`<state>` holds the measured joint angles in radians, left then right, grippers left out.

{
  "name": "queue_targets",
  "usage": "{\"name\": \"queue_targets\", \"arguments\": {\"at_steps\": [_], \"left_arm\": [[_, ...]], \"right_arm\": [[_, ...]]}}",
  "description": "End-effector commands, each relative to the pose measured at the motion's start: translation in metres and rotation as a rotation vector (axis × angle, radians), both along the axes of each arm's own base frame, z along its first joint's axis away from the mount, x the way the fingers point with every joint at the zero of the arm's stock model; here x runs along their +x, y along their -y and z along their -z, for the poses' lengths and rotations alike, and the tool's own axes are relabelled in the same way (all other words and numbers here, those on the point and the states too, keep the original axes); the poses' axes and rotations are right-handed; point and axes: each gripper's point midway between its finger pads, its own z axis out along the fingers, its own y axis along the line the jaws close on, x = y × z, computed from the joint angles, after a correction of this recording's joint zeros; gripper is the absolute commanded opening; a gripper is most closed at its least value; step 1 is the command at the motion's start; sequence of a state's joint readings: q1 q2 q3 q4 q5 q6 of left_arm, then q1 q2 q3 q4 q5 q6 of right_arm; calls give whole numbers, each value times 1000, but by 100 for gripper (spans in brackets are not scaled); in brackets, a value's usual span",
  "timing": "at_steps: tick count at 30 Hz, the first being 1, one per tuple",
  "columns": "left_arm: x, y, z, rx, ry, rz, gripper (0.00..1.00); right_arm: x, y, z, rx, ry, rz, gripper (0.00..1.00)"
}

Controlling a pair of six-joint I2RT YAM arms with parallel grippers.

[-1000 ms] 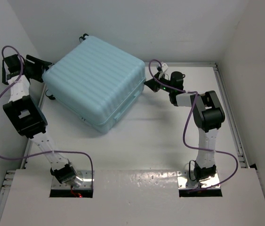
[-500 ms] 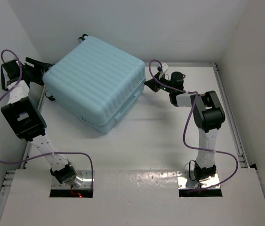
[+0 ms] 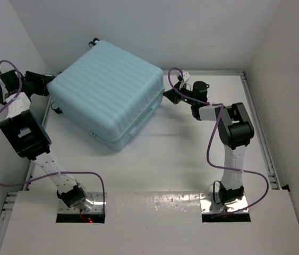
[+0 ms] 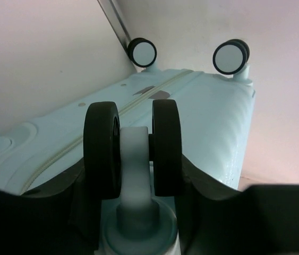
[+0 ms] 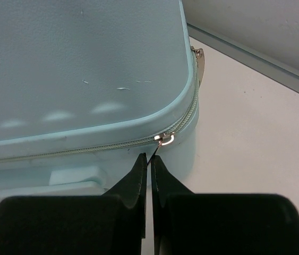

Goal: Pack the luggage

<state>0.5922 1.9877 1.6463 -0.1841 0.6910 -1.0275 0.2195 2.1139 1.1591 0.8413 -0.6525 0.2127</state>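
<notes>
A white table point(image 3: 191, 154) is enclosed on three sides by a plain left wall point(image 3: 0, 32), back wall point(image 3: 191, 32) and right wall point(image 3: 292, 79). A metal rail point(image 3: 259, 127) is set along its right edge. A glossy white board point(image 3: 154, 223) is laid across the near edge. Soft, even light is cast throughout.

No text, brand, number or sign can be read in any view. The large pale light-blue ribbed hard-shell suitcase point(image 3: 109, 98) has a small grey patch point(image 4: 153, 93) on its wheeled end, too blurred to tell whether it bears lettering.
</notes>
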Motion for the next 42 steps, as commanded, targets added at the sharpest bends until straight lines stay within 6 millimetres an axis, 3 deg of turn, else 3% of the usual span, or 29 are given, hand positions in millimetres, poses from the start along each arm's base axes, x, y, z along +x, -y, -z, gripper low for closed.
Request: {"name": "queue_targets", "arguments": {"at_steps": [1, 4, 5, 6, 7, 10, 11, 15, 17, 18, 19, 21, 23, 24, 25, 26, 27, 28, 29, 30, 31, 33, 34, 35, 36, 37, 38, 39, 42], "left_arm": [[-6, -2, -45, 55, 105, 8, 32], [-4, -5, -35, 48, 87, 0, 22], [-3, -7, -34, 54, 83, -14, 16], [-4, -7, -32, 47, 72, -14, 4], [-3, -7, -27, 41, 64, -14, 0], [-2, -10, -14, 99, 46, 19, 0], [-5, -19, -9, 149, 33, 20, 0], [-5, -69, 4, 303, -32, -54, 0], [3, -87, 11, 348, -41, -56, 0], [7, -94, 15, 388, -42, -52, 0], [12, -99, 6, 426, -18, -47, 0], [18, -106, 23, 429, -43, -46, 0], [22, -115, 23, 485, -42, -48, 0], [25, -109, 37, 479, -63, -23, 0], [30, -104, 39, 499, -58, -2, 0], [31, -106, 41, 509, -58, 3, 0], [36, -97, 41, 520, -53, 25, 0], [43, -89, 54, 535, -59, 59, 0], [47, -88, 53, 551, -62, 61, 0], [51, -86, 54, 565, -63, 68, 0], [54, -81, 57, 586, -64, 93, 0], [67, -78, 61, 628, -75, 94, 0], [69, -82, 64, 652, -77, 97, 0], [74, -75, 63, 668, -79, 108, 0], [79, -66, 72, 661, -84, 128, 0], [80, -67, 68, 681, -76, 133, 0], [82, -60, 76, 687, -93, 147, 0], [85, -54, 77, 703, -93, 160, 0], [90, -43, 78, 728, -98, 173, 0]], "right_arm": [[-27, -35, -55, 54, 140, -181, 0], [-28, -38, -55, 53, 144, -189, 0], [-28, -37, -56, 53, 147, -187, 0], [-28, -39, -54, 53, 142, -187, 0], [-27, -37, -53, 49, 143, -181, 0], [-22, -32, -48, 37, 142, -150, 0], [-18, -30, -47, 36, 143, -138, 0], [15, -9, -45, 27, 149, -17, 0], [35, 8, -35, 18, 134, 54, 0], [46, 12, -43, 21, 159, 78, 0], [54, 19, -28, 13, 139, 104, 0], [73, 29, -43, 15, 189, 136, 0], [88, 38, -31, 9, 189, 157, 0], [100, 37, -50, 21, 241, 161, 0], [106, 38, -27, 14, 215, 161, 0], [111, 38, -28, 19, 226, 161, 0], [120, 32, -51, 41, 290, 142, 0], [125, 30, -26, 37, 266, 134, 0], [128, 27, -24, 45, 272, 126, 0], [133, 22, -36, 59, 312, 113, 0], [140, 18, -19, 60, 308, 109, 0], [153, 18, -10, 69, 333, 127, 0], [161, 18, 16, 67, 314, 138, 0], [172, 19, 1, 82, 355, 152, 0], [178, 22, 21, 83, 326, 179, 0], [189, 23, -14, 111, 408, 182, 0], [189, 19, 12, 125, 363, 178, 0], [191, 18, 1, 131, 389, 176, 0], [183, 1, 7, 183, 392, 150, 0]]}}
